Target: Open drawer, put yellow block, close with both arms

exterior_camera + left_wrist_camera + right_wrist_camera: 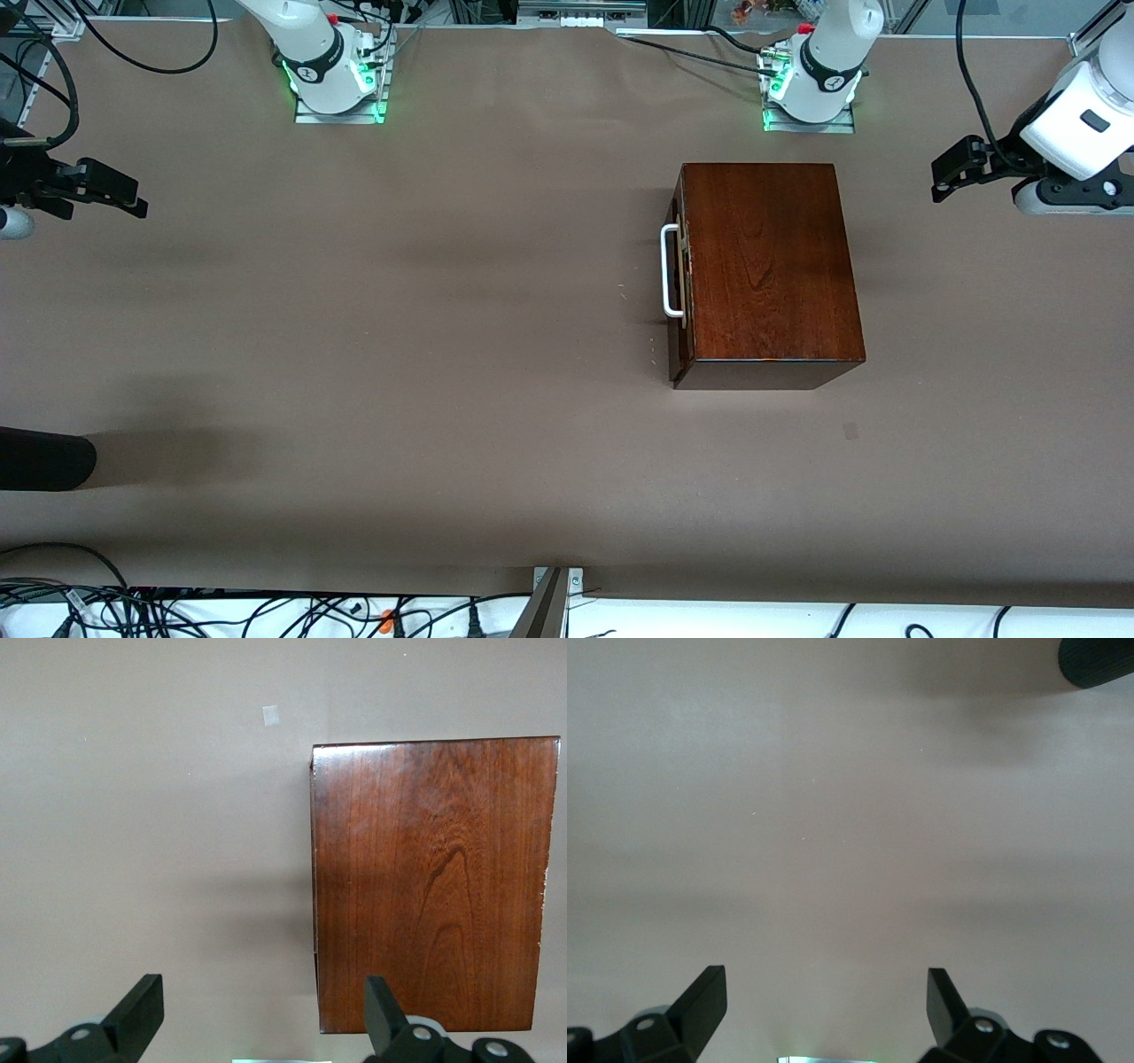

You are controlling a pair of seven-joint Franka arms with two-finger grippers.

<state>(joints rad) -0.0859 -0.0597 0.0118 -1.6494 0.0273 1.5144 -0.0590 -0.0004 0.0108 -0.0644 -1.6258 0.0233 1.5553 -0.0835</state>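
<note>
The dark mahogany box [771, 266] stands on the table in front of the left arm's base, and its top fills much of the left wrist view [434, 877]. The drawer [680, 283] is pushed in, its white bar handle [671, 270] facing the right arm's end of the table. The yellow block is out of view. My left gripper [946, 180] [263, 1001] hangs open and empty over bare table at the left arm's end, beside the box. My right gripper [135, 199] [826, 997] hangs open and empty over bare table at the right arm's end.
A black rounded object [44, 461] [1099, 660] reaches in at the right arm's end, nearer to the front camera. A small pale mark [850, 431] [272, 715] lies on the brown tabletop near the box. Cables [177, 611] run along the near edge.
</note>
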